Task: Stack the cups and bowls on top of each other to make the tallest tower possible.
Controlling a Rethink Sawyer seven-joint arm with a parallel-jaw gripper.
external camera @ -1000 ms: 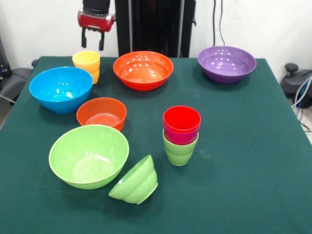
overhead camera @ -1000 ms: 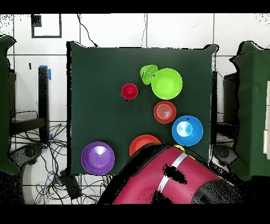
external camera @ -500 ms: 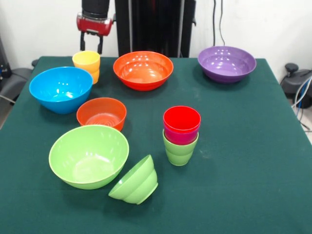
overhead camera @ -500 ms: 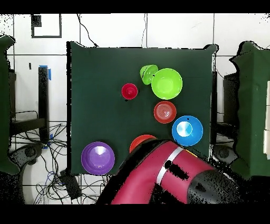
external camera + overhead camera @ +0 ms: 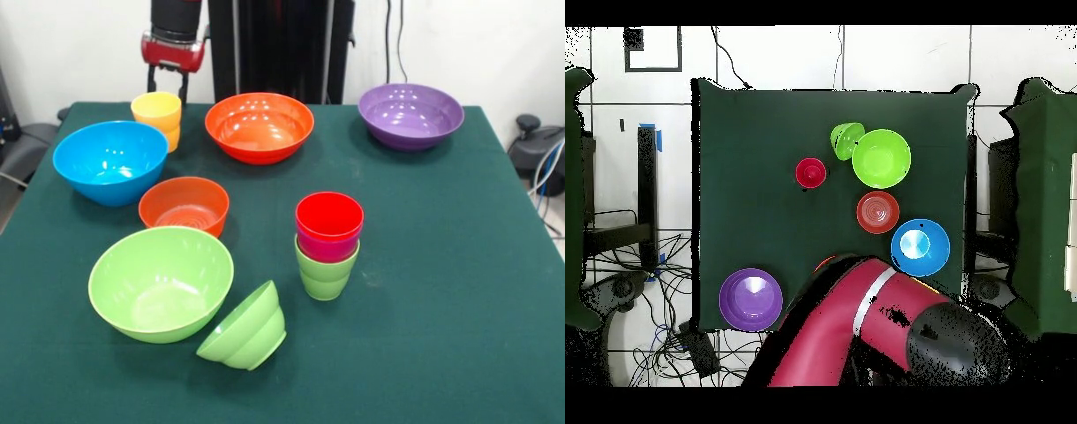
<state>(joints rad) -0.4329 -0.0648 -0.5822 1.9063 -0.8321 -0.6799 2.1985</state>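
From my remote station I log the end effector (image 5: 167, 82) hanging above and just behind the yellow cup (image 5: 157, 117) at the far corner of the green desk (image 5: 441, 265), its two dark fingers apart and holding nothing. The tower (image 5: 327, 245) so far is a glossy red cup nested in a magenta cup inside a light green cup, upright near the desk's middle, with the small light green bowl (image 5: 244, 328) tipped on its side beside the large light green bowl (image 5: 161, 283). The blue bowl (image 5: 110, 162), small orange-red bowl (image 5: 184, 205), large orange bowl (image 5: 259, 126) and purple bowl (image 5: 410, 115) sit separately, and I can read no labels or writing on any of them.
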